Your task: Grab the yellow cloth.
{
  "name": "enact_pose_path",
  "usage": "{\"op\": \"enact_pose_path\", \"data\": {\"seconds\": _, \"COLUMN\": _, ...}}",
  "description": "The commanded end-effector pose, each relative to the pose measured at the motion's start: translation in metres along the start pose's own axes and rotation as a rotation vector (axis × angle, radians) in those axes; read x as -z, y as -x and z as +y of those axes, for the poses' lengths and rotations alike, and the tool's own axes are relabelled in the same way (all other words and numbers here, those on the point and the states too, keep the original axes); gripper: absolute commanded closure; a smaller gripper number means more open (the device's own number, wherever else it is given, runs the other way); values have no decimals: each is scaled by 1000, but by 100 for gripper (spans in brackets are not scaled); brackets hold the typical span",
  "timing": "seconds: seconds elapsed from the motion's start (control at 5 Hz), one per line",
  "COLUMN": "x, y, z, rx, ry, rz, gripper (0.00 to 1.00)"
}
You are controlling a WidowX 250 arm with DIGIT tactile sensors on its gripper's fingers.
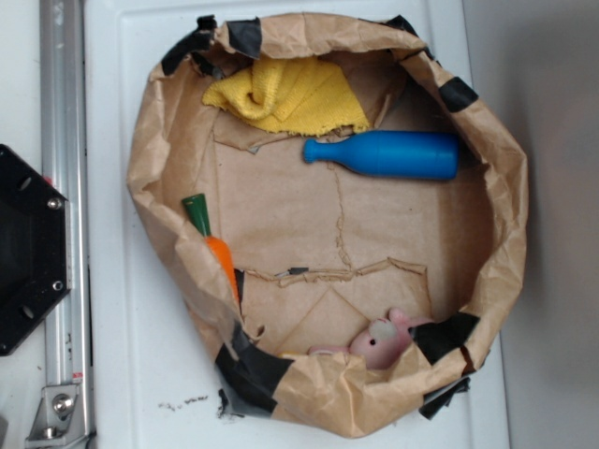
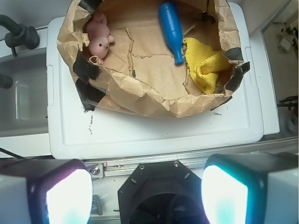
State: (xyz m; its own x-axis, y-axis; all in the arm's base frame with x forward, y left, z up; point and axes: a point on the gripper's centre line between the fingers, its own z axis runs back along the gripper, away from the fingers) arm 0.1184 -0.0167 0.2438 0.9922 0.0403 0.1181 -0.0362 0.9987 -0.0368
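Observation:
The yellow cloth (image 1: 288, 94) lies crumpled at the far side of the brown paper nest (image 1: 150, 168), just beside the blue bottle's neck. In the wrist view the yellow cloth (image 2: 204, 64) sits at the upper right, partly behind the paper wall. My gripper (image 2: 146, 196) hangs high above the robot's black base, well away from the nest, open with nothing between its fingers (image 2: 70, 196). In the exterior view the gripper is out of view.
A blue bottle (image 1: 388, 154) lies next to the cloth. An orange carrot toy (image 1: 215, 248) leans on the nest's left wall. A pink plush animal (image 1: 379, 341) sits at the near rim. The nest rests on a white lid (image 2: 154, 130); the black base (image 1: 28, 248) stands beside it.

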Motion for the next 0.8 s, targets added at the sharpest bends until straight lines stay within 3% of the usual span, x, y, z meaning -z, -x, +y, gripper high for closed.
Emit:
{"op": "enact_pose_path", "data": {"seconds": 0.0, "x": 0, "y": 0, "z": 0, "rx": 0, "ry": 0, "rz": 0, "gripper": 0}}
{"op": "enact_pose_path", "data": {"seconds": 0.2, "x": 39, "y": -47, "z": 41, "rx": -227, "ry": -186, "rz": 52, "gripper": 0}}
{"op": "enact_pose_path", "data": {"seconds": 0.4, "x": 48, "y": -90, "z": 47, "rx": -487, "ry": -253, "rz": -192, "gripper": 0}}
{"op": "enact_pose_path", "data": {"seconds": 0.6, "x": 68, "y": -115, "z": 61, "rx": -750, "ry": -225, "rz": -274, "gripper": 0}}
